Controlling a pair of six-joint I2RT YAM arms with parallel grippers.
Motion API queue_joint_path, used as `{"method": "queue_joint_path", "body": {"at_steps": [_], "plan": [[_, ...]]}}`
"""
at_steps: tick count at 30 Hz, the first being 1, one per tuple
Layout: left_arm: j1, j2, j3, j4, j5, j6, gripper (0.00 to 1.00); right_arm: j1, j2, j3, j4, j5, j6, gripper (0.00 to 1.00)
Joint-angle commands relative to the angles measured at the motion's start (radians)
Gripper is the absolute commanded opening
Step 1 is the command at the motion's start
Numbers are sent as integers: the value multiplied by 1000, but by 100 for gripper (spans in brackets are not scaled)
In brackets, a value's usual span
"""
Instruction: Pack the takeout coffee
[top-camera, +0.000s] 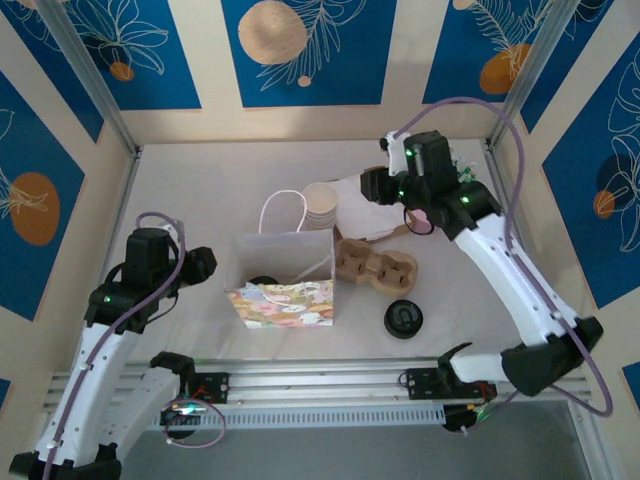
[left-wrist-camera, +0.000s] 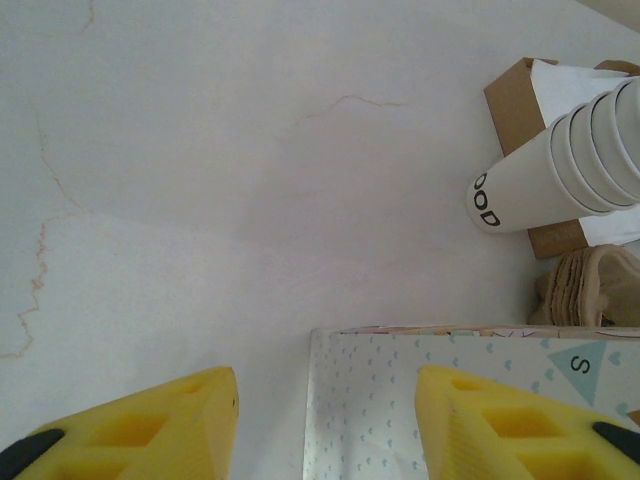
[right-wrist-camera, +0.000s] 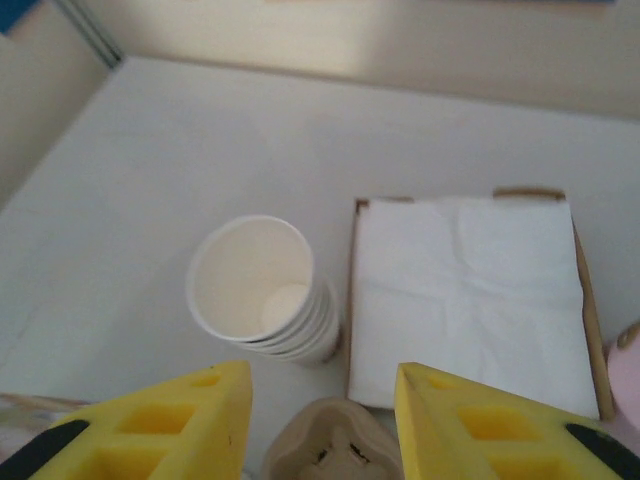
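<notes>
Takeout coffee (top-camera: 262, 283): round black lid, right of paper bag (top-camera: 285, 305) | left gripper (left-wrist-camera: 322, 400), right gripper (right-wrist-camera: 322, 385): spread, empty

Cream cup stack (right-wrist-camera: 255, 285) and white napkins (right-wrist-camera: 465, 290) in brown box (right-wrist-camera: 527, 193) showing ahead of yellow fingers (right-wrist-camera: 170, 420), pastel floral bag (top-camera: 285, 303)

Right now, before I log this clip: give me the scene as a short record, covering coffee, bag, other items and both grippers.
coffee: takeout coffee, a black disc from above, on the table right of the bag, not packed
bag: gift bag upright, mouth open; dark shape inside, unidentifiable
other items: cup stack, pulp carrier, napkins, behind and right of the bag
left gripper: open, by the bag's left edge
right gripper: open, empty, near carrier and cup stack
</notes>
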Motion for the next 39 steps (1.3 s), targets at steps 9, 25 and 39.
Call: {"method": "queue_joint_path", "body": {"at_steps": [9, 25, 39], "plan": [[-7, -7, -12, -21, 11, 25, 51, -61, 406, 50, -7, 40, 51, 37], [-7, -12, -24, -35, 5, 13, 52, -99, 686, 120, 56, 130, 127, 44], [-8, -10, -17, -36, 0, 16, 52, -113, 692, 108, 88, 132, 122, 0]]}}
